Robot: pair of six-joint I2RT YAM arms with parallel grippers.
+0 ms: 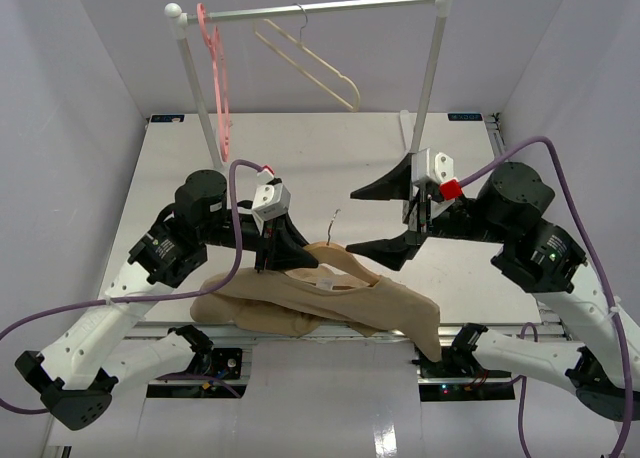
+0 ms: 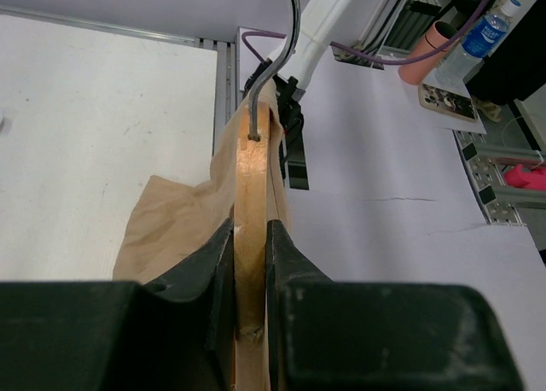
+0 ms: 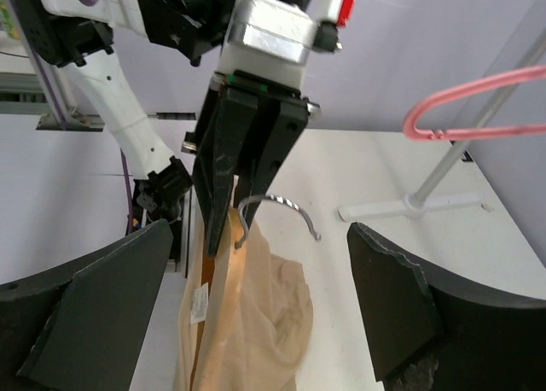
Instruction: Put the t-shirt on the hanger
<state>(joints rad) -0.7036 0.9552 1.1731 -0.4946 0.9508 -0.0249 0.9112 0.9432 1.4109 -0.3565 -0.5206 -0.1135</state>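
The tan t-shirt (image 1: pixel 330 308) hangs from the wooden hanger above the table's near edge. The wooden hanger (image 1: pixel 338 256) stands in its neck opening with the metal hook (image 1: pixel 333 223) pointing up. My left gripper (image 1: pixel 290 253) is shut on the hanger's top just below the hook. The left wrist view shows the fingers (image 2: pixel 294 263) clamping the wood (image 2: pixel 252 186), with cloth (image 2: pixel 171 229) hanging on both sides. My right gripper (image 1: pixel 352 221) is open and empty, just right of the hook. In the right wrist view the hanger (image 3: pixel 223 280), shirt (image 3: pixel 269 323) and white label (image 3: pixel 200 304) lie between its spread fingers (image 3: pixel 401 306).
A clothes rail (image 1: pixel 310 10) stands at the back of the table on two white posts (image 1: pixel 432 68). A pink plastic hanger (image 1: pixel 218 78) and a pale cream hanger (image 1: pixel 310 63) hang from it. The table's near edge (image 1: pixel 330 336) runs under the shirt.
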